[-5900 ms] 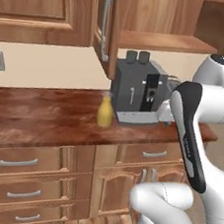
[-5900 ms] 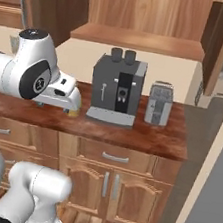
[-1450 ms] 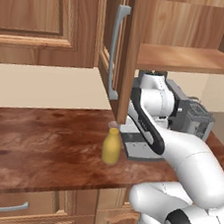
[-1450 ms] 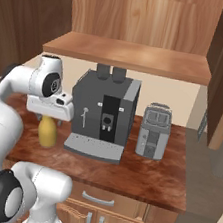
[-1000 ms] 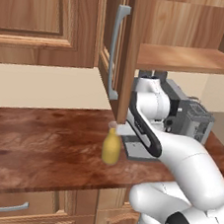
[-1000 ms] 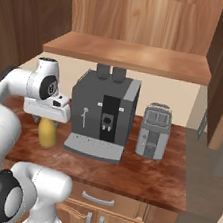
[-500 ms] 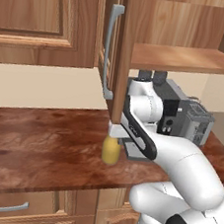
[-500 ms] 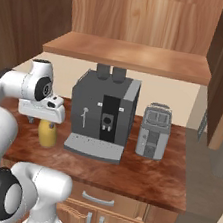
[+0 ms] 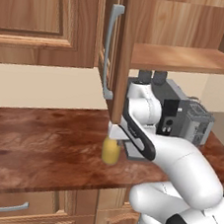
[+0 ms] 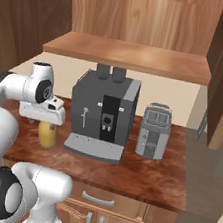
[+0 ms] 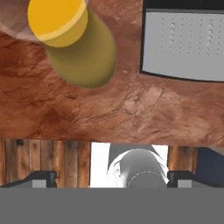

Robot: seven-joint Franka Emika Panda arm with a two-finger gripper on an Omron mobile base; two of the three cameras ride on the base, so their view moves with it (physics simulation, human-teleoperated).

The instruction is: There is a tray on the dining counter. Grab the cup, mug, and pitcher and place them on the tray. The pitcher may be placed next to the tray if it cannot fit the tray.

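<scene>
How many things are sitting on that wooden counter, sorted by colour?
Yellow: 1, the pitcher
Dark grey: 1, the coffee machine
Light grey: 1, the toaster
Total: 3

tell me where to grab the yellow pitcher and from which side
Grip the pitcher around its narrow neck, coming straight down from above. It stands upright on the wood counter, beside the coffee machine's drip tray, and its rounded body looks too wide. The open pincer hangs near it, not yet over it.
</scene>
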